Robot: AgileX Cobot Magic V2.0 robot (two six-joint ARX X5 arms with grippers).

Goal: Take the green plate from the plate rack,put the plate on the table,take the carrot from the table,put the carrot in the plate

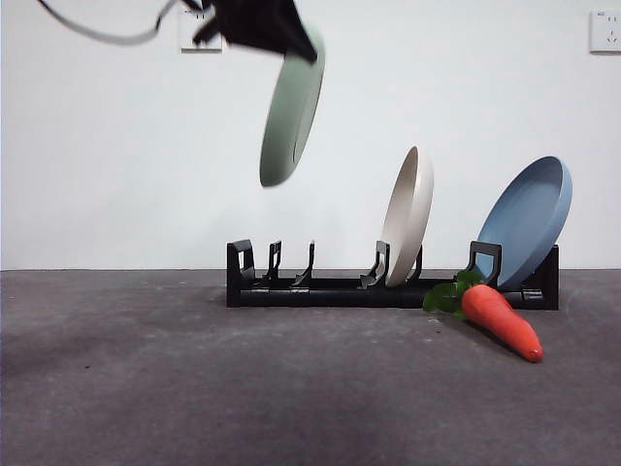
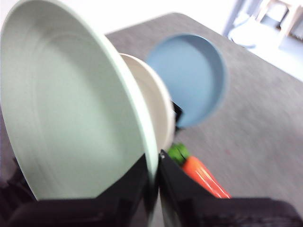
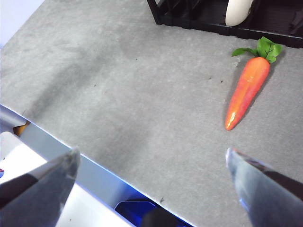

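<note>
My left gripper [image 1: 291, 37] is shut on the rim of the green plate [image 1: 289, 109] and holds it on edge, high above the left end of the plate rack [image 1: 388, 288]. In the left wrist view the green plate [image 2: 71, 113] fills the near side, its rim pinched between the jaws [image 2: 152, 177]. The carrot [image 1: 500, 318] lies on the table [image 1: 194, 388] in front of the rack's right end, leaves toward the rack. It also shows in the right wrist view [image 3: 247, 89]. My right gripper [image 3: 151, 163] is open and empty, over the table's near edge.
A cream-white plate [image 1: 409, 214] stands in a middle slot of the rack. A blue plate [image 1: 529, 218] leans at the rack's right end. The rack's left slots hold nothing. The table edge [image 3: 94, 165] shows under the right gripper.
</note>
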